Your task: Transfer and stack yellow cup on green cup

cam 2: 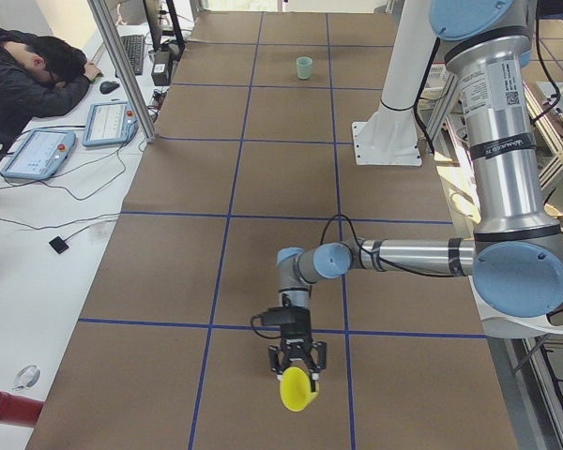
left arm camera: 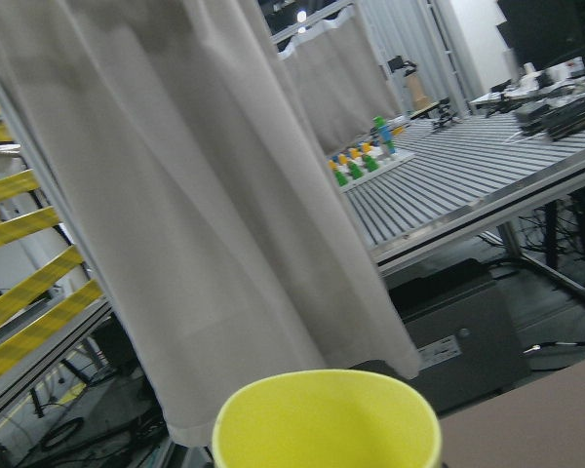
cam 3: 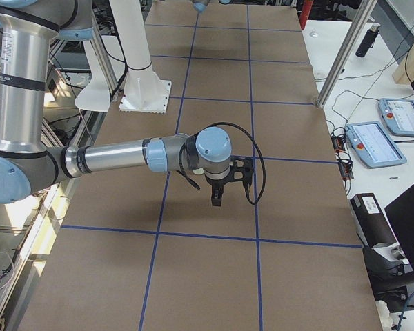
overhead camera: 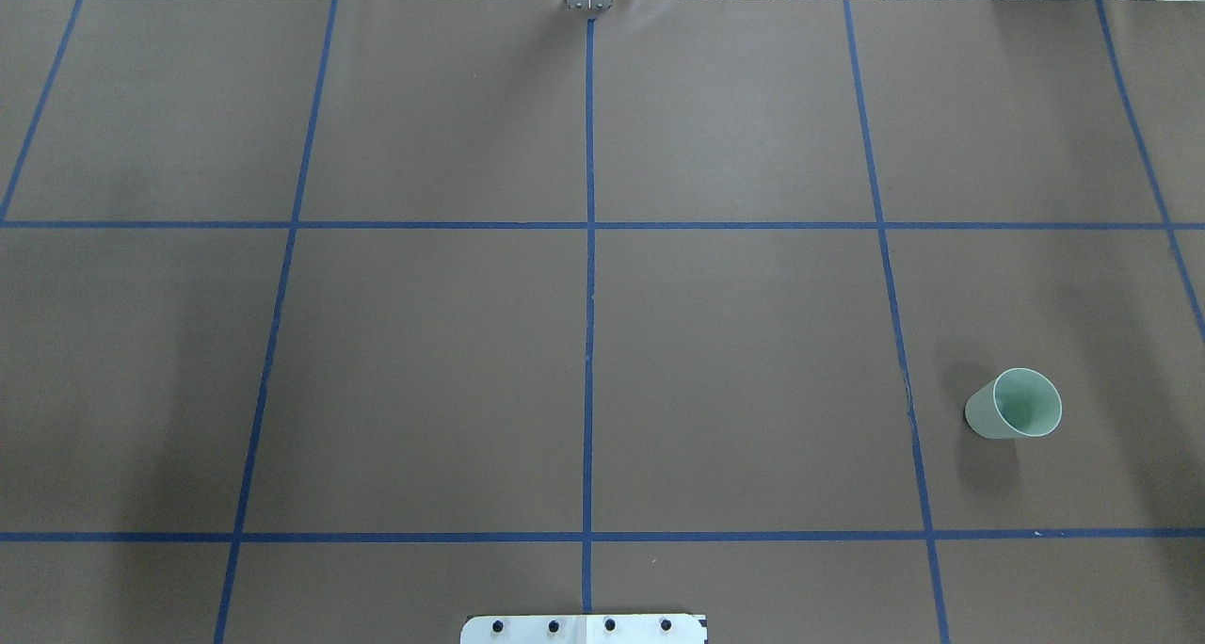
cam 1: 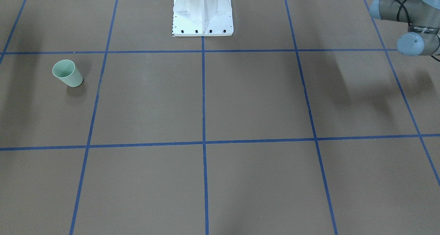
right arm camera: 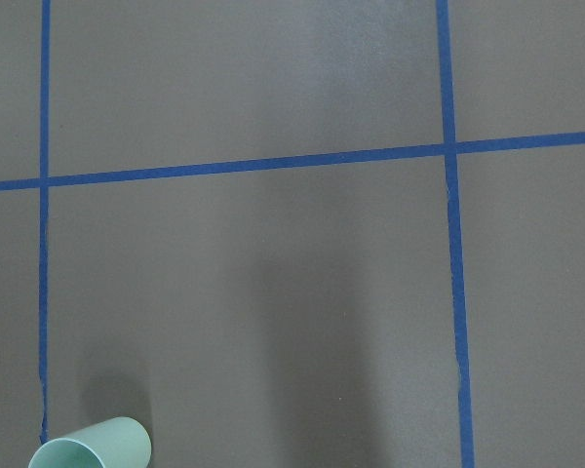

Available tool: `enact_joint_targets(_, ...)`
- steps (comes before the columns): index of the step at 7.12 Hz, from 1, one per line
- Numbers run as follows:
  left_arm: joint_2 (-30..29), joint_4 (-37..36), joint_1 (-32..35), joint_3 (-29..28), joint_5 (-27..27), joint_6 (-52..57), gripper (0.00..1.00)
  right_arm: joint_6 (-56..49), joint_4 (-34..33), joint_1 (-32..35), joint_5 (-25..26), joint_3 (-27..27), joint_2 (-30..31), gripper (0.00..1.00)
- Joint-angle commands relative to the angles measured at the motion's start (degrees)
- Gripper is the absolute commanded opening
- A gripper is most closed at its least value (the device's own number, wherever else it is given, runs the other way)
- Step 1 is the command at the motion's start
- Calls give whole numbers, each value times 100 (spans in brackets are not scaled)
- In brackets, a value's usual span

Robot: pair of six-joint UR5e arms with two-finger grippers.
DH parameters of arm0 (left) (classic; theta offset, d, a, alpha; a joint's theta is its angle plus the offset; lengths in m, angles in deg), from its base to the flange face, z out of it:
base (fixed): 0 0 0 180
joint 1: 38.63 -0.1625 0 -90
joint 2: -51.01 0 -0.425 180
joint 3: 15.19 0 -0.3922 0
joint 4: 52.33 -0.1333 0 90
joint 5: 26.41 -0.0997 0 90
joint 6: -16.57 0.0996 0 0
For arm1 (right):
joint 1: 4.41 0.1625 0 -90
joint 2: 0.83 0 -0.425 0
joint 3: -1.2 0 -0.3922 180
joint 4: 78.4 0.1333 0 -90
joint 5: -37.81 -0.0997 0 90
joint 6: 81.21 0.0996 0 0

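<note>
With the small bright yellow tapered plastic cup (cam 2: pixel 297 390) at the left gripper (cam 2: pixel 298 367) (seemingly held, though neither its opening nor the right gripper's (cam 3: pixel 217 200) could be told), the transfer step was in hand, calling next for carriage towards the upright pale mint-green tapered plastic cup (overhead camera: pixel 1015 405), well apart.

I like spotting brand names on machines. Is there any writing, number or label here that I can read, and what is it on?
Nothing here can be read with certainty.
White sticker on the left arm: print too small to read.
Dark band on that arm's joint: pale lettering, blurred.
Control tablet on the side desk: screen too small to read.
Yellow cup and green cup: plain, no print.
</note>
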State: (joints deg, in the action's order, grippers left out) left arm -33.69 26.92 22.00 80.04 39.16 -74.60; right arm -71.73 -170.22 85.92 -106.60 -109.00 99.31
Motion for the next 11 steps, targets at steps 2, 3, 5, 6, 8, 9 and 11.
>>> enact_joint_targets(2, -1450, 1412, 907, 65, 33, 3020, 0, 369, 50, -15, 19, 33, -20, 100)
enact_joint_targets(3, -1513, 2227, 890, 100, 1027, 3347, 0, 553, 67, -94, 19, 42, -64, 100)
enact_joint_targets(5, -1514, 4710, 881, 48, 3171, 3763, 0, 1681, 557, -575, 54, 94, -352, 100)
enact_joint_targets(6, -1549, 5558, 863, 57, 3642, 3755, 0, 2463, 760, -952, 89, 130, -676, 100)
enact_joint_targets(8, -1637, 6782, 357, 162, 4138, 3493, 0, 3757, 876, -1996, 587, 418, -1790, 100)
enact_joint_targets(9, -1698, 7162, -178, 188, 3974, 2865, 0, 4441, 885, -2532, 869, 664, -2448, 100)
enact_joint_targets(11, -1725, 7402, -1206, 346, 2913, 2867, 0, 4791, 894, -3386, 1195, 1225, -3514, 100)
